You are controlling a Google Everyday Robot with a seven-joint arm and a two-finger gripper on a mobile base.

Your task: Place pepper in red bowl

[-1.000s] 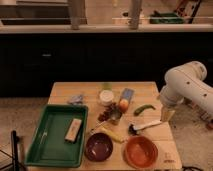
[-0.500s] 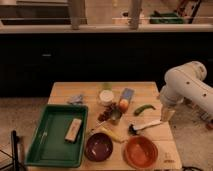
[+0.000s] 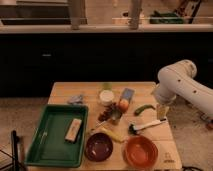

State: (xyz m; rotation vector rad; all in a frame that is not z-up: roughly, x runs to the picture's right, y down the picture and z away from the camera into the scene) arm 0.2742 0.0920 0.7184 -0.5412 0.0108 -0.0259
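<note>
The small green pepper [image 3: 144, 109] lies on the wooden table [image 3: 150, 90], right of centre. The orange-red bowl [image 3: 140, 151] stands at the table's front right and looks empty. My gripper [image 3: 161, 112] hangs down from the white arm [image 3: 182, 85] at the table's right edge. It is just right of the pepper and apart from it, above and behind the bowl. It holds nothing that I can see.
A dark maroon bowl [image 3: 98, 146] stands left of the red bowl. A yellow banana-like item [image 3: 113, 134], a white-handled brush [image 3: 145, 126], a white cup [image 3: 106, 96], an orange fruit [image 3: 123, 104] and a green tray [image 3: 45, 142] holding a sponge [image 3: 74, 130] are also on the table.
</note>
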